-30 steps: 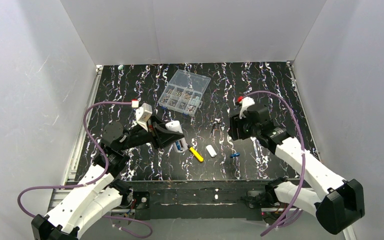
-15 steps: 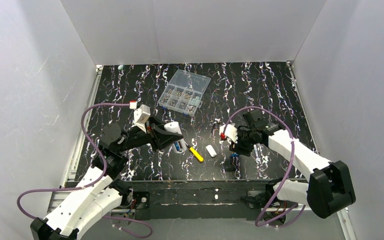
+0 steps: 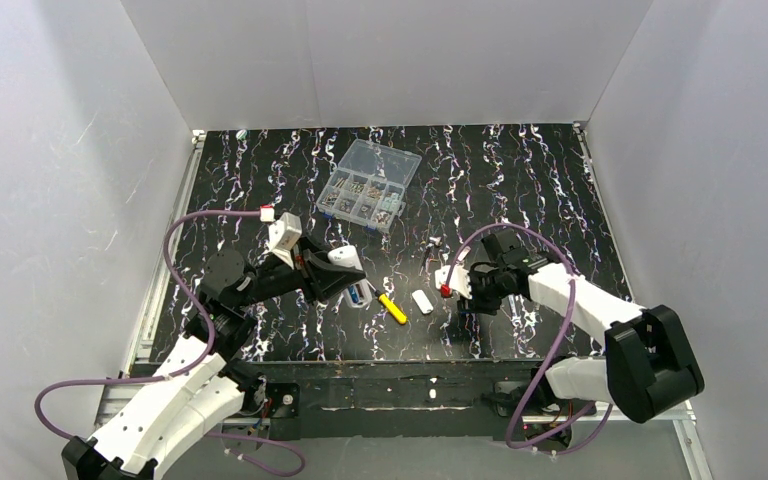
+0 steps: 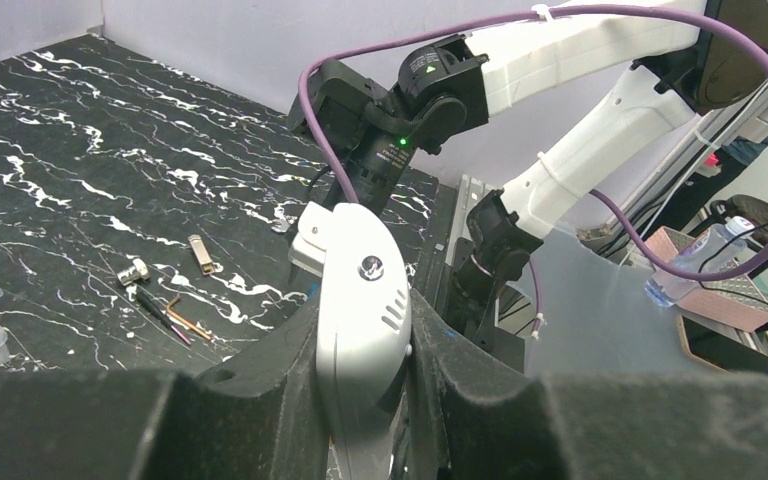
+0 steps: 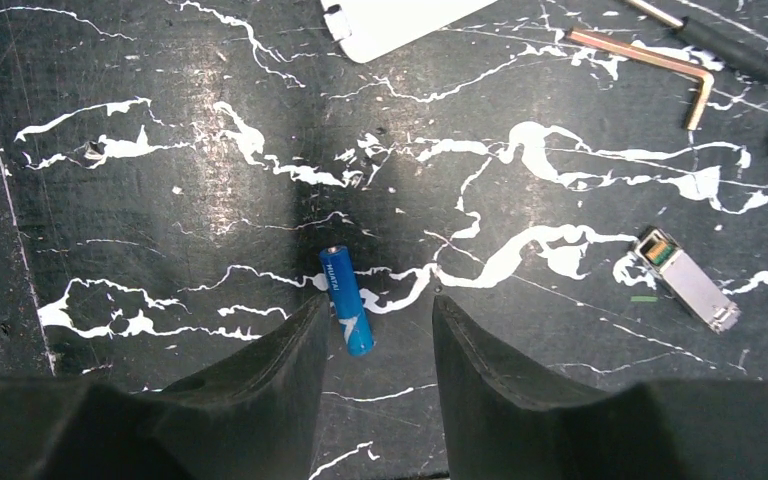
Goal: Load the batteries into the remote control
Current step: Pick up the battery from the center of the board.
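While left gripper [image 4: 365, 335] clamps the remote control [image 4: 360, 270], right gripper [image 5: 380, 335] straddles a battery [image 5: 346, 302]; jaws apart.

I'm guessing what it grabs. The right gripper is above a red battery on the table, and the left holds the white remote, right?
The battery is blue, not red, as the right wrist view shows. It lies on the table below the right gripper; the left gripper holds the white remote.

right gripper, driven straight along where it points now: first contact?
Likely the blue battery. In the right wrist view it lies on the black marbled table between the open fingers of the right gripper, nearer one of them. Depth is unclear, so the fingertips may touch the table first.
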`<state>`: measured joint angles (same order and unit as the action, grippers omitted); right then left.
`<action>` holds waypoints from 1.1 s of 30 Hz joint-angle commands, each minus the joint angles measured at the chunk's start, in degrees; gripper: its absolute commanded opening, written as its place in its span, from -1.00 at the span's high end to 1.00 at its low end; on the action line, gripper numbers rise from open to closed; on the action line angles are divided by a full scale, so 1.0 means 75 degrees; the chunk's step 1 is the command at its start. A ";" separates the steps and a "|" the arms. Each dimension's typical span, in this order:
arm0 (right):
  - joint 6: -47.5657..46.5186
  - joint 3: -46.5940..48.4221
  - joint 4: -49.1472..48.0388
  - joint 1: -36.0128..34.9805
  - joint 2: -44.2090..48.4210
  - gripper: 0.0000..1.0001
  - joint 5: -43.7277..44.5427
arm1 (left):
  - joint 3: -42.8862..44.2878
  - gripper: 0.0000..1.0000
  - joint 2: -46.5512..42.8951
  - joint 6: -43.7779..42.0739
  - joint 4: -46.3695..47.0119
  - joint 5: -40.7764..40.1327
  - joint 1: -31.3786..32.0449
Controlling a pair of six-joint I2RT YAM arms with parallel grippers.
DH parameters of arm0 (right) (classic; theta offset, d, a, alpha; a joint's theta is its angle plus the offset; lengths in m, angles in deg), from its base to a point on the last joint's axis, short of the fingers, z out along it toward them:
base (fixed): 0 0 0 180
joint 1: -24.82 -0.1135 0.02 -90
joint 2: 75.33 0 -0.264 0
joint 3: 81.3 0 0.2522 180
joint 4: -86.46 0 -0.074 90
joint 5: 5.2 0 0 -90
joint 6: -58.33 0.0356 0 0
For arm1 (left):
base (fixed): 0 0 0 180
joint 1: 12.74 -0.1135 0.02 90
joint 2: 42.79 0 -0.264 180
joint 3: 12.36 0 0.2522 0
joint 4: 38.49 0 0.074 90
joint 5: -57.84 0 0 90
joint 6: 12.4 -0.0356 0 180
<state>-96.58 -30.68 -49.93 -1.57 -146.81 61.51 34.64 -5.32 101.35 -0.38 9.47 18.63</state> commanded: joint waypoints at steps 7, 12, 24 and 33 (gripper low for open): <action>-0.0324 0.0241 0.0114 -0.0204 -0.0840 0.21 -0.0009 | -0.0062 1.00 -0.0321 -0.0289 0.0595 0.0005 0.0035; -0.0311 0.0418 0.0337 -0.0270 -0.1128 0.33 0.0189 | -0.0069 1.00 -0.0339 -0.0313 0.0599 -0.0019 0.0035; 0.0185 0.1385 0.1110 -0.0376 -0.1681 0.97 0.0153 | -0.0060 1.00 -0.0469 -0.0423 0.0335 -0.0051 0.0035; 0.3366 0.1047 -0.1425 -0.0351 0.0360 0.97 0.0072 | -0.0014 1.00 -0.0356 -0.0170 0.0237 -0.0546 0.0035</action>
<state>-85.43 -22.35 -48.20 -4.09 -153.54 63.35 33.70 -7.59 99.16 -2.98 7.26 18.63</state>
